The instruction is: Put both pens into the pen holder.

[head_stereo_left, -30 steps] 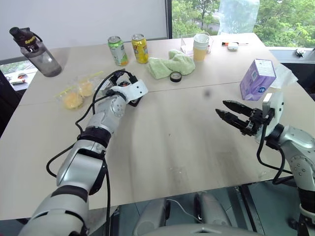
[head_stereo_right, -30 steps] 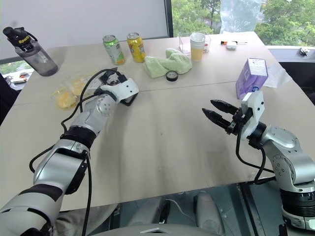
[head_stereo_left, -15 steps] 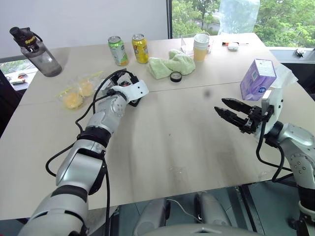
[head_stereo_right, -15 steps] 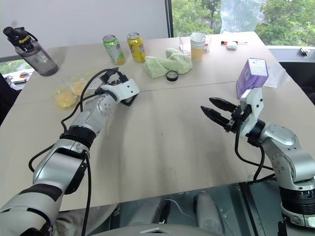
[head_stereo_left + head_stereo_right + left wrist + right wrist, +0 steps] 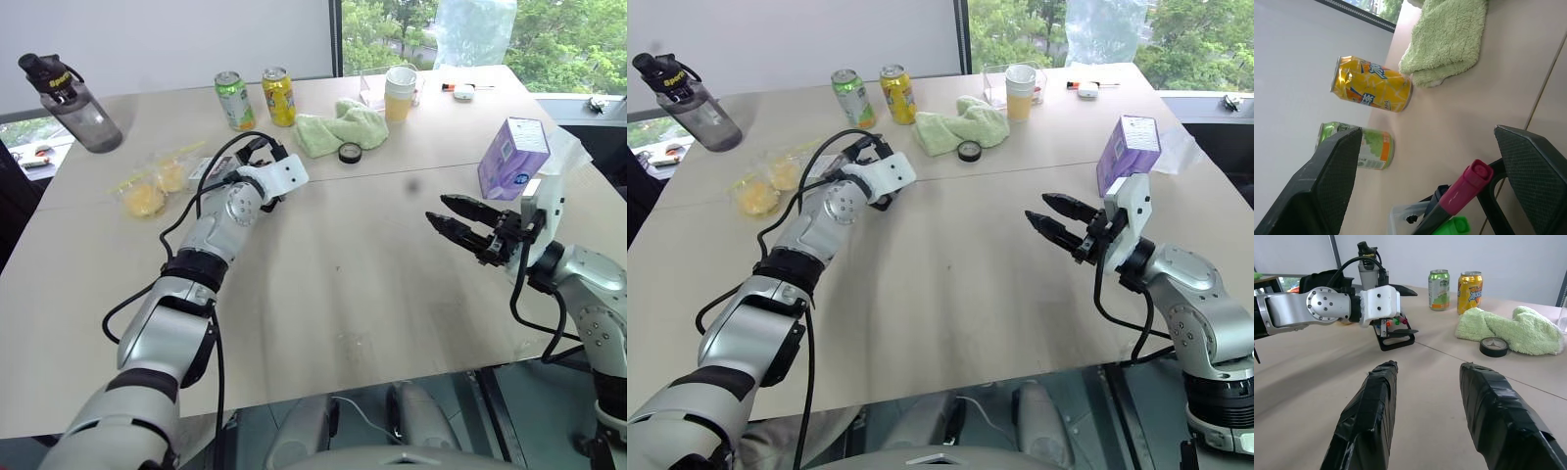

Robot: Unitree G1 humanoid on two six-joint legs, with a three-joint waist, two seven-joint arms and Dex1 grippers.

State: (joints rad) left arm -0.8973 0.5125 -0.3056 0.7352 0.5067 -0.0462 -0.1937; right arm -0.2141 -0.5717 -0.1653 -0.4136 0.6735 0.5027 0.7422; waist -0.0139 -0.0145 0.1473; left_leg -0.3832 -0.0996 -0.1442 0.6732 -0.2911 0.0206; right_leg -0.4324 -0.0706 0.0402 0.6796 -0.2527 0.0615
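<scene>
Left gripper (image 5: pixel 1425 186) hangs with jaws wide over the pen holder (image 5: pixel 1396 335) on the table (image 5: pixel 372 284), pink pen (image 5: pixel 1459 193) poking up between them; right gripper (image 5: pixel 456 223) half-open, empty, well apart.

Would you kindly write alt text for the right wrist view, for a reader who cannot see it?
The right end effector, fingers apart and holding nothing, points across a pale table toward the left end effector, which is at a black-rimmed pen holder with coloured marker ends. Beyond stand a green can and yellow can, with a green cloth and tape roll.
</scene>
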